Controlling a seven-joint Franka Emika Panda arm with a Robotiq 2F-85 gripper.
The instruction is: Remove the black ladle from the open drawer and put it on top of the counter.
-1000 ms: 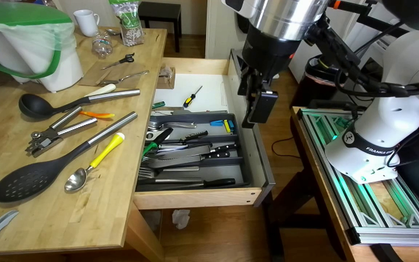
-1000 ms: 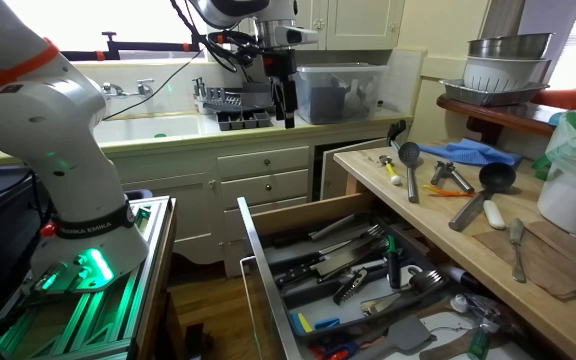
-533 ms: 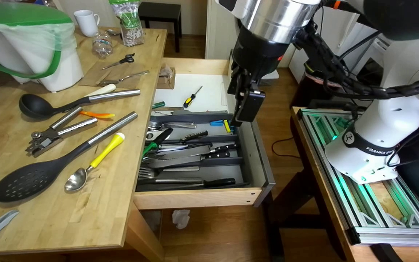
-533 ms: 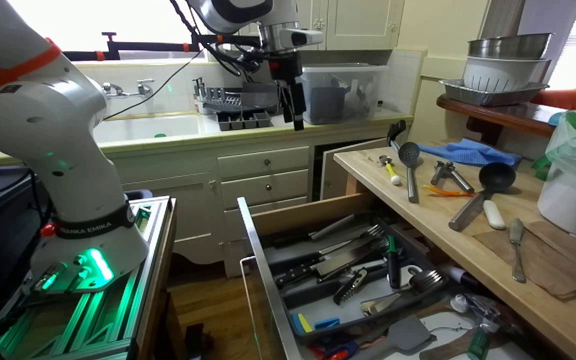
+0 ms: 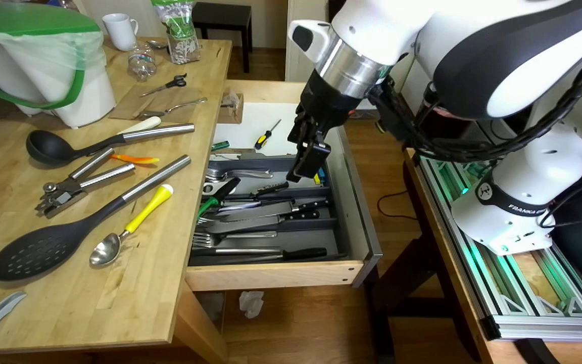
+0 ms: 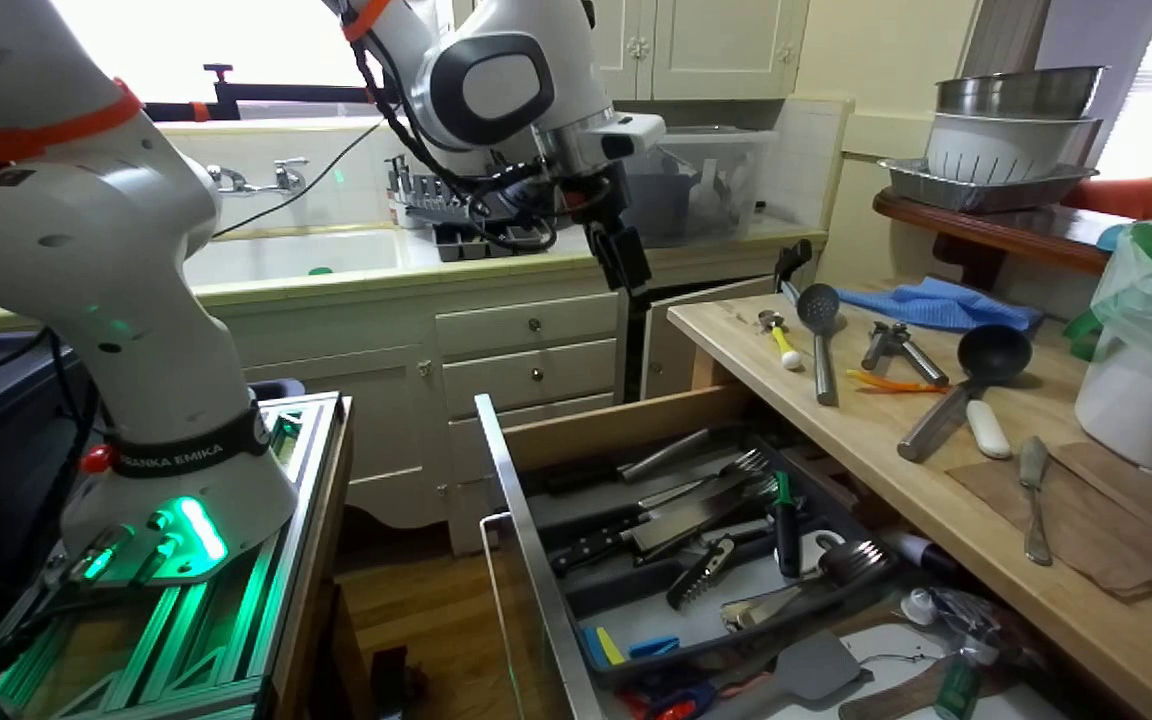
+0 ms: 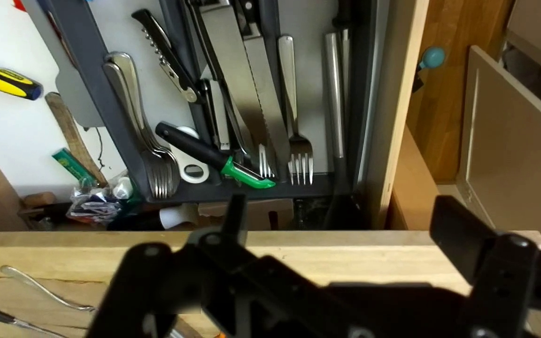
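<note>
The drawer stands open beside the counter, with a grey divided cutlery tray inside. I cannot clearly pick out the black ladle in the drawer. In the wrist view, the tray's end compartment holds a steel-handled utensil and a black handle. A dark, bowl-like shape lies in shadow at that compartment's counter end. My gripper is tilted, empty and well above the drawer. In the wrist view the gripper's fingers are wide apart, with the counter's edge behind them.
A round black ladle with steel handle, slotted spoon, can opener and yellow-handled scoop lie on the counter. A white bin stands at its back. Knives and a green peeler lie in the tray.
My gripper has moved across from outside the drawer's front to above the tray and has tilted. It hangs lower in an exterior view. The utensils have not moved.
</note>
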